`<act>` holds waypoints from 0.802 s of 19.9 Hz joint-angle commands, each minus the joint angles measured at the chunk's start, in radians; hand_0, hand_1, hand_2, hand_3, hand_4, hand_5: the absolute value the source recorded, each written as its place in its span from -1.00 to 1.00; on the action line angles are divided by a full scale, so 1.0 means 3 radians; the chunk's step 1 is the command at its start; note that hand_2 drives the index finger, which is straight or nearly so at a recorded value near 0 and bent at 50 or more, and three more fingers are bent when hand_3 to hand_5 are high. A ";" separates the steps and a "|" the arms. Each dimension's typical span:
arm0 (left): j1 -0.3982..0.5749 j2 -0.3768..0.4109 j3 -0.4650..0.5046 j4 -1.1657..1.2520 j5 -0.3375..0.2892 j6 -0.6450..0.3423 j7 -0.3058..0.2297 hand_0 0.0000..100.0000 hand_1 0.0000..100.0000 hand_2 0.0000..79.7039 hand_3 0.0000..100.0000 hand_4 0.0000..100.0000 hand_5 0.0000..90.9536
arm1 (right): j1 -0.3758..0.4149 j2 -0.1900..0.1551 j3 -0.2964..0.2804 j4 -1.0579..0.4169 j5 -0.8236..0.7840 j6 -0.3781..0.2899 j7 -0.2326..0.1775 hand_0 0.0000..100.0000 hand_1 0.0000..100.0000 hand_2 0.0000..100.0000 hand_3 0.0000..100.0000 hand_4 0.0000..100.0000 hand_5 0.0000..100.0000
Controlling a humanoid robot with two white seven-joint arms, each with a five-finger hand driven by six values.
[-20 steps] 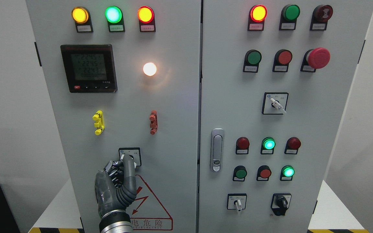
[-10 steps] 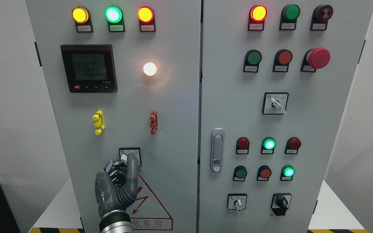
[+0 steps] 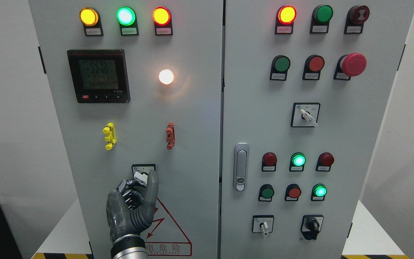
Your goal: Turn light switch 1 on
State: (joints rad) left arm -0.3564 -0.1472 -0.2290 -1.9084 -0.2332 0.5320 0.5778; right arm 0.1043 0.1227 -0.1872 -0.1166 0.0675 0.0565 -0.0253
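Light switch 1 is a small rotary switch [image 3: 143, 169] with a black frame, low on the left cabinet door [image 3: 192, 144]. Its white knob [image 3: 141, 176] is tilted toward the upper left. My left hand [image 3: 143, 181] comes up from the bottom edge and is at the knob. One dark finger [image 3: 152, 185] stands upright against the knob's right side, and the other fingers [image 3: 127, 187] are curled just below its left end. The round lamp [image 3: 166, 76] above glows white. My right hand is not in view.
A digital meter [image 3: 98, 76], three lit indicator lamps [image 3: 125, 16], yellow [image 3: 109, 136] and red [image 3: 170, 135] clips and a red hazard triangle [image 3: 167, 223] share the left door. The right door [image 3: 264, 108] carries a handle [image 3: 241, 166], push buttons, a red emergency stop [image 3: 353, 64] and more rotary switches.
The upright finger has slid to the right, from over the knob to its right side. The white knob now shows, tilted to the upper left. The lamp stays lit throughout.
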 commanded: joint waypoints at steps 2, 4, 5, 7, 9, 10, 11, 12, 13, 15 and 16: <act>0.0027 0.0010 -0.0004 -0.0020 0.0000 -0.0014 -0.0004 -1.00 -0.29 0.50 1.00 0.99 0.93 | 0.0000 0.0000 0.0000 0.0000 0.0000 0.0001 0.0013 -1.00 -1.00 -1.00 -1.00 -1.00 -1.00; 0.0048 0.0010 -0.0004 -0.0025 0.0000 -0.0020 -0.0004 -1.00 -0.29 0.51 1.00 0.99 0.93 | 0.0000 0.0000 -0.0005 0.0005 0.0000 0.0001 0.0008 -1.00 -1.00 -1.00 -1.00 -1.00 -1.00; 0.0053 0.0010 -0.0004 -0.0030 0.0000 -0.0020 0.0002 -1.00 -0.29 0.51 1.00 0.99 0.93 | 0.0000 0.0000 0.0000 0.0000 0.0000 0.0001 0.0013 -1.00 -1.00 -1.00 -1.00 -1.00 -1.00; 0.0078 0.0015 -0.0004 -0.0071 0.0000 -0.0020 0.0002 -1.00 -0.29 0.52 1.00 0.99 0.93 | 0.0000 0.0000 0.0000 0.0000 0.0000 0.0001 0.0008 -1.00 -1.00 -1.00 -1.00 -1.00 -1.00; 0.0114 0.0020 -0.0004 -0.0091 0.0000 -0.0025 0.0002 -1.00 -0.29 0.53 1.00 0.99 0.93 | 0.0000 0.0000 0.0000 0.0005 0.0000 0.0001 0.0008 -1.00 -1.00 -1.00 -1.00 -1.00 -1.00; 0.0139 0.0020 -0.0004 -0.0112 0.0000 -0.0025 0.0002 -1.00 -0.29 0.53 1.00 0.99 0.93 | 0.0000 0.0000 0.0000 0.0000 0.0000 0.0001 0.0008 -1.00 -1.00 -1.00 -1.00 -1.00 -1.00; 0.0165 0.0020 -0.0004 -0.0137 0.0000 -0.0025 -0.0003 -1.00 -0.29 0.53 1.00 0.99 0.93 | 0.0000 0.0000 0.0000 0.0000 0.0000 0.0001 0.0008 -1.00 -1.00 -1.00 -1.00 -1.00 -1.00; 0.0191 0.0025 -0.0004 -0.0168 0.0000 -0.0030 -0.0004 -1.00 -0.29 0.53 1.00 0.99 0.93 | 0.0000 0.0000 0.0000 0.0000 0.0000 0.0001 0.0008 -1.00 -1.00 -1.00 -1.00 -1.00 -1.00; 0.0216 0.0025 -0.0004 -0.0199 0.0000 -0.0030 0.0002 -1.00 -0.30 0.53 1.00 0.99 0.93 | 0.0000 0.0000 0.0000 0.0005 0.0000 0.0001 0.0008 -1.00 -1.00 -1.00 -1.00 -1.00 -1.00; 0.0262 0.0031 -0.0004 -0.0214 0.0000 -0.0040 -0.0004 -1.00 -0.30 0.54 1.00 0.99 0.93 | 0.0000 0.0000 -0.0005 0.0000 0.0000 0.0001 0.0008 -1.00 -1.00 -1.00 -1.00 -1.00 -1.00; 0.0293 0.0031 -0.0004 -0.0219 0.0000 -0.0096 -0.0004 -1.00 -0.30 0.54 1.00 0.99 0.93 | 0.0000 0.0000 0.0000 0.0005 0.0000 0.0001 0.0008 -1.00 -1.00 -1.00 -1.00 -1.00 -1.00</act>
State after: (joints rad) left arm -0.3031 -0.1424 -0.2298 -1.9381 -0.2332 0.5206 0.5745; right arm 0.1043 0.1227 -0.1873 -0.1163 0.0675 0.0564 -0.0230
